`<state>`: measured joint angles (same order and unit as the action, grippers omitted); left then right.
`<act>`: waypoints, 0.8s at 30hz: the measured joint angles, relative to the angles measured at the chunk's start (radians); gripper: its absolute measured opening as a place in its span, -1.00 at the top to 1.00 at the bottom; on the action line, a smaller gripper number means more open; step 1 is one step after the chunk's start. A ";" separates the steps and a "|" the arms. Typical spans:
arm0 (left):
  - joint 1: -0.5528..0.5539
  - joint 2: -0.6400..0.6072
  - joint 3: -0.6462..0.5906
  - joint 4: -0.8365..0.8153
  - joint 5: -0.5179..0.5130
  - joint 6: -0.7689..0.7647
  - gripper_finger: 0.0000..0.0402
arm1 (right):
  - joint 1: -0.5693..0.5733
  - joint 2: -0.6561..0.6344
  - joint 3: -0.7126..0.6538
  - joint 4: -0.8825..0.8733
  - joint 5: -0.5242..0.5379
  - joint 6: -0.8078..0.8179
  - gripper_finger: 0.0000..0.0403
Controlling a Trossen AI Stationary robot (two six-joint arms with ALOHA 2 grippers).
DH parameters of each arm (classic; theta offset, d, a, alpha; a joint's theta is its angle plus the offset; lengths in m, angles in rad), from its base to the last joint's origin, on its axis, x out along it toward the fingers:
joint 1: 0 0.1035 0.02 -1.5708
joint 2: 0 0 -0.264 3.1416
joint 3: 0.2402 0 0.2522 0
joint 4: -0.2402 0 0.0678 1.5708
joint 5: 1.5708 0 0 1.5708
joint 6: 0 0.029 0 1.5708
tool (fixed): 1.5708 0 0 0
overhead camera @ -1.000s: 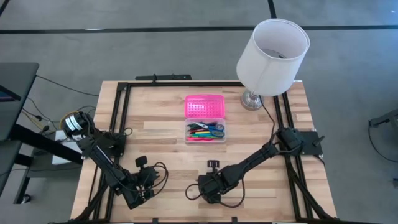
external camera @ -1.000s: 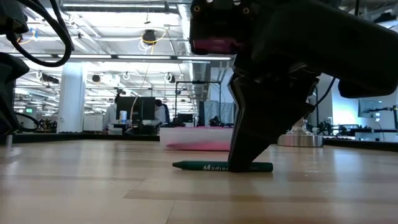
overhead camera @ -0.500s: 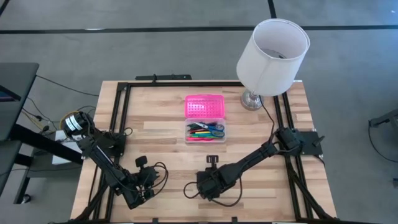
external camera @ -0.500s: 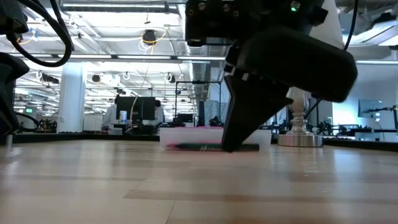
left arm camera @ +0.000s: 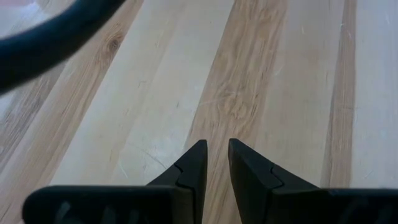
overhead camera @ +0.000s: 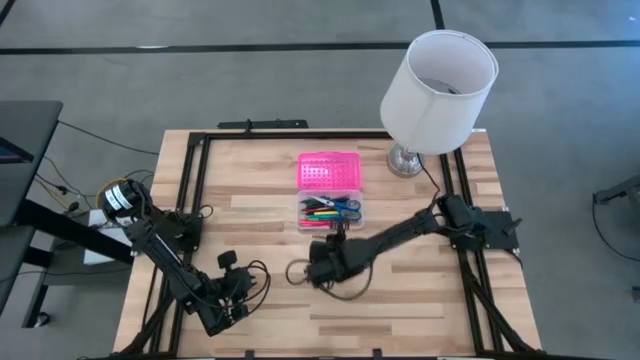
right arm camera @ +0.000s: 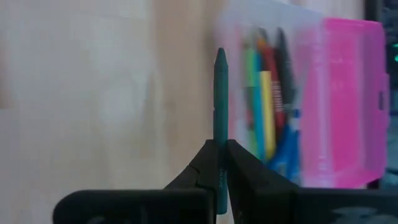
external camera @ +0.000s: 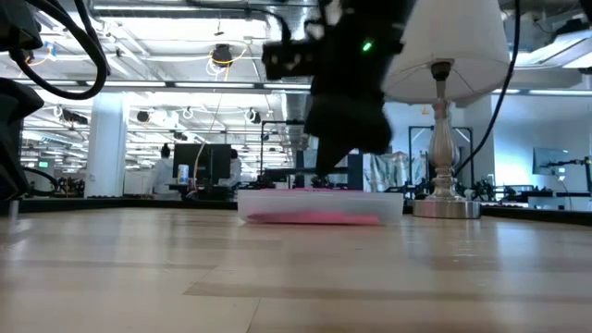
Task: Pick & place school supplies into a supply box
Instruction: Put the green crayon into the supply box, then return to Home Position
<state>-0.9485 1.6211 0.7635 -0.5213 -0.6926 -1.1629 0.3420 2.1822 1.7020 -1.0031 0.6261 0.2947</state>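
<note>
The supply box stands at the table's middle, its clear base [overhead camera: 330, 212] holding several coloured pens and blue-handled scissors, its pink lid [overhead camera: 329, 170] lying open on the far side. My right gripper [overhead camera: 338, 233] hangs just near of the box, shut on a green pencil [right arm camera: 219, 93]. In the right wrist view the box [right arm camera: 292, 99] lies right beside the pencil. My left gripper [overhead camera: 227, 262] waits over bare wood near the front left, its fingers [left arm camera: 193, 163] almost together with nothing between them. My right gripper pinches the green pencil's shaft [right arm camera: 219, 152] between its two fingers. One end of the pencil sticks out past the fingertips and the other runs back between the fingers. The fingers slant down from the near right. The pencil is lifted clear of the table.
A lamp with a white shade [overhead camera: 438, 90] stands on its metal foot [overhead camera: 404, 160] at the far right, close to the box. A black frame rail [overhead camera: 195, 180] runs along the table's edges. Bare wood lies left of the box.
My right gripper has lifted the green pencil off the table and carried it toward the far edge, up to the supply box, tipping as it went. The pencil, which lay flat on the wood, now hangs clear in the shut fingers.
</note>
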 joint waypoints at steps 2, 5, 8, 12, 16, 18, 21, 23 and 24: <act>0.000 0.000 0.000 0.000 0.000 0.000 0.69 | -0.036 0.000 0.000 -0.009 0.002 -0.016 0.99; 0.000 0.000 0.000 0.000 0.000 0.000 0.69 | -0.086 0.000 0.000 -0.015 0.002 -0.042 0.99; 0.000 0.000 0.000 0.000 0.000 0.007 0.69 | -0.121 0.000 0.000 -0.004 0.003 -0.096 0.98; 0.000 0.000 0.000 0.000 0.000 0.009 0.69 | -0.163 0.000 0.000 -0.002 -0.043 -0.136 0.97; 0.000 0.000 0.000 0.000 0.000 0.009 0.69 | -0.200 -0.001 0.000 0.005 -0.106 -0.130 0.94; 0.000 0.000 0.000 0.000 0.000 0.010 0.69 | -0.213 -0.001 0.000 0.011 -0.124 -0.123 0.89; 0.000 0.000 0.000 0.000 0.000 0.009 0.69 | -0.214 -0.002 0.000 0.016 -0.127 -0.123 0.78; 0.000 0.000 0.000 0.000 0.000 0.009 0.69 | -0.214 -0.002 0.000 0.017 -0.128 -0.122 0.72; 0.000 0.000 0.000 0.000 0.000 0.009 0.69 | -0.214 -0.002 0.000 0.017 -0.128 -0.122 0.69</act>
<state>-0.9482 1.6211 0.7635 -0.5213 -0.6922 -1.1538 0.1284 2.1803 1.7020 -0.9863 0.4981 0.1722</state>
